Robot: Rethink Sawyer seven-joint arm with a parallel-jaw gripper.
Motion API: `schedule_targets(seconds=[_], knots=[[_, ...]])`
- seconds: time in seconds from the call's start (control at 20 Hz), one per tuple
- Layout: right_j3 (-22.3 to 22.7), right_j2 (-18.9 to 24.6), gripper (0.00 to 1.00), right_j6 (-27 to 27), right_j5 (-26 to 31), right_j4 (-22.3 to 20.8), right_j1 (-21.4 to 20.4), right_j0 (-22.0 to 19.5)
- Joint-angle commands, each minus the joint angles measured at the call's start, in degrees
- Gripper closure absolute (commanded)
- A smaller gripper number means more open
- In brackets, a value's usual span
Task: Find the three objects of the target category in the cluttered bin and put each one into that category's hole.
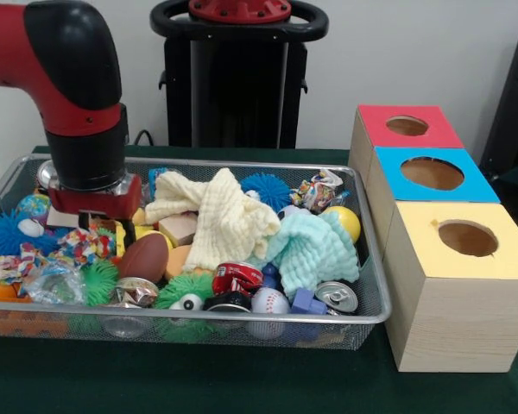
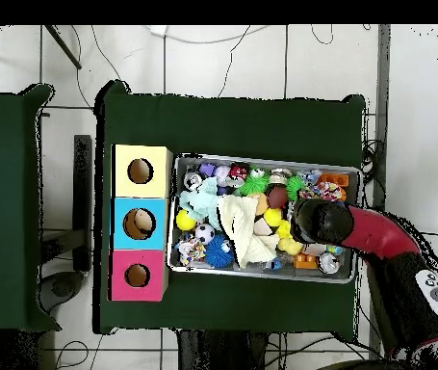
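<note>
The wire mesh bin [image 1: 242, 318] is full of mixed toys, cloths and cans; it also shows in the overhead view [image 2: 261, 160]. My gripper [image 1: 99, 220] is lowered into the bin's left end in the front view, among a brown football [image 1: 143, 256], a knotted rope toy [image 1: 82, 246] and a green spiky ball [image 1: 98, 280]. From overhead the gripper [image 2: 311, 220] is over the bin's right part. Its tips are hidden in the clutter. Three wooden boxes stand beside the bin, each with a round hole: red top [image 1: 375, 121], blue top [image 1: 388, 169], yellow top [image 1: 423, 252].
A cream cloth [image 1: 220, 216] and a mint cloth [image 1: 311, 250] cover the bin's middle. Cans [image 1: 337, 296], a baseball [image 1: 269, 302], a yellow ball [image 1: 347, 222] and blue spiky balls [image 1: 266, 187] lie around them. The robot's black pedestal [image 1: 233, 78] stands behind.
</note>
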Motion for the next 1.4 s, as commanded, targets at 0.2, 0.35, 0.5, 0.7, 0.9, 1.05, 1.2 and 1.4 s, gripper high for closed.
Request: schedule_targets(seconds=[0.2, 0.35, 0.5, 0.7, 0.9, 1.05, 1.2, 1.4], knots=[[5.31, 9.15, 0.00, -7.87, -1.82, -5.15, -3.03, 0.46], [10.10, 6.82, 0.00, -2.78, -1.91, -4.47, -7.31, 1.17], [14.32, 5.67, 0.00, -0.32, -3.34, -4.27, -10.87, 1.13], [18.76, 4.46, 0.00, 2.11, -5.65, -4.30, -14.28, 1.01], [20.33, 3.46, 0.00, 3.28, -7.03, -4.59, -15.14, 1.46], [21.97, 2.44, 0.00, 4.37, -9.15, -5.15, -15.31, 1.84], [23.08, 0.73, 0.00, 5.99, -13.17, -6.41, -14.09, 2.54], [23.61, -1.30, 0.00, 6.41, -18.99, -7.85, -11.09, 2.74]])
